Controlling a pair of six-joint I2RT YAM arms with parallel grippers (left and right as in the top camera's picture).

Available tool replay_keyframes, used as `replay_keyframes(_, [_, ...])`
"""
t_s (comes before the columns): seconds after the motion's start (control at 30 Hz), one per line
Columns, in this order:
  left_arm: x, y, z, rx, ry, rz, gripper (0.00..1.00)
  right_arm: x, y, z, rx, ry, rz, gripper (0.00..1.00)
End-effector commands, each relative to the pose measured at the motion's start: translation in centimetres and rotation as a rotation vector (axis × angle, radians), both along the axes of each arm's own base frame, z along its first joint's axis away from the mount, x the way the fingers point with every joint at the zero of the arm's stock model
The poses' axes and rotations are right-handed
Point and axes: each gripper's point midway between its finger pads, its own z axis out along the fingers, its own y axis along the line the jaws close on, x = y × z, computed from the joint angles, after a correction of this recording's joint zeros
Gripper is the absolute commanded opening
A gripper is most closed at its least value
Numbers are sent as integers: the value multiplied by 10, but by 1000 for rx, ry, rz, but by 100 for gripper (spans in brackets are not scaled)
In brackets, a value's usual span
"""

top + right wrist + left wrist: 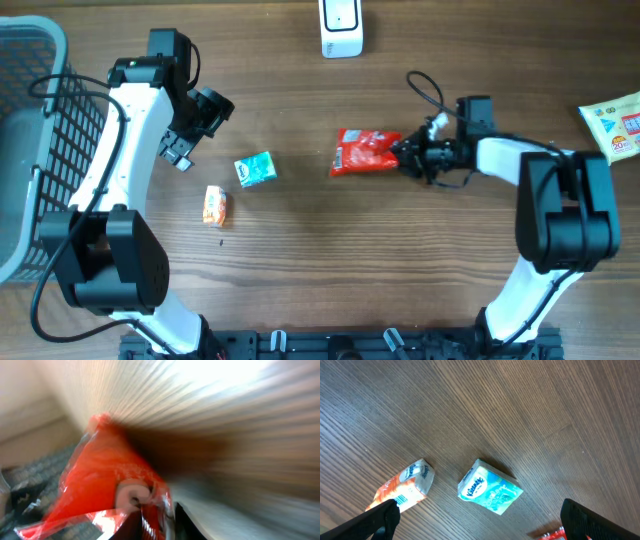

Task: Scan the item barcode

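The overhead view shows part of the table. The red packet (364, 152) lies flat on the wood, and the right gripper (404, 156) is at its right edge, touching it. The right wrist view is blurred and shows this packet, very near to the dark fingers (185, 527). The jaws look narrow, but it cannot be told if they grip the packet or only touch it.

The left wrist view shows more clearly that the left gripper (479, 522) stands wide and holds nothing. It is above a teal tissue pack (490, 488) and an orange pack (402, 488), both left of the red packet.

The white scanner (341, 28) is beyond the red packet, and only bare wood lies between them. A grey basket (30, 150) is far to its left and a yellow-green packet (612, 124) far to its right.
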Motion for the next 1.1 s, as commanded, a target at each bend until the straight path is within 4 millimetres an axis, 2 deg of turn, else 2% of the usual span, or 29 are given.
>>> replay_keyframes(0.0, [1, 1, 1, 1, -4, -11, 100, 3, -75, -21, -293, -11, 15, 43])
replay_keyframes(0.07, [1, 1, 1, 1, -4, -11, 100, -1, -110, -9, -401, 37, 48, 64])
replay_keyframes(0.1, [1, 1, 1, 1, -4, -11, 100, -3, -126, 0, -466, 61, 79, 71])
replay_keyframes(0.17, [1, 1, 1, 1, -4, -11, 100, 1, -143, 27, -548, 54, 160, 77])
replay_keyframes(0.23, [1, 1, 1, 1, -4, -11, 100, 30, -124, 65, -469, -147, 261, 79])
replay_keyframes(0.27, [1, 1, 1, 1, -4, -11, 100, 48, -103, 87, -392, -300, 313, 81])
replay_keyframes(0.3, [1, 1, 1, 1, -4, -11, 100, 63, -84, 99, -350, -406, 337, 82])
replay_keyframes(0.33, [1, 1, 1, 1, -4, -11, 100, 74, -65, 103, -348, -460, 347, 75])
replay_keyframes(0.37, [1, 1, 1, 1, -4, -11, 100, 79, -47, 103, -356, -485, 369, 60])
replay_keyframes(0.4, [1, 1, 1, 1, -4, -11, 100, 85, -20, 102, -391, -532, 414, 37])
replay_keyframes(0.47, [1, 1, 1, 1, -4, -11, 100, 87, 5, 93, -492, -534, 448, 27])
replay_keyframes(0.53, [1, 1, 1, 1, -4, -11, 100, 80, 20, 74, -598, -476, 461, 16])
replay_keyframes(0.6, [1, 1, 1, 1, -4, -11, 100, 70, 11, 45, -700, -365, 464, 15])
replay_keyframes(0.73, [1, 1, 1, 1, -4, -11, 100, 40, -6, -11, -708, -186, 578, 11])
replay_keyframes(0.8, [1, 1, 1, 1, -4, -11, 100, 29, -19, -22, -761, -113, 597, 4])
replay_keyframes(0.87, [1, 1, 1, 1, -4, -11, 100, 18, -59, -16, -955, 16, 561, 4])
replay_keyframes(0.9, [1, 1, 1, 1, -4, -11, 100, 12, -82, -5, -1070, 81, 532, 4])
replay_keyframes(0.93, [1, 1, 1, 1, -4, -11, 100, 7, -99, 11, -1151, 130, 511, 8])
replay_keyframes(0.97, [1, 1, 1, 1, -4, -11, 100, 5, -103, 26, -1158, 138, 512, 12])
replay_keyframes(1.0, [1, 1, 1, 1, -4, -11, 100, 4, -95, 39, -1113, 115, 522, 19])
replay_keyframes(1.03, [1, 1, 1, 1, -4, -11, 100, 4, -74, 48, -986, 35, 596, 37])
replay_keyframes(1.07, [1, 1, 1, 1, -4, -11, 100, 3, -32, 63, -744, -136, 718, 95])
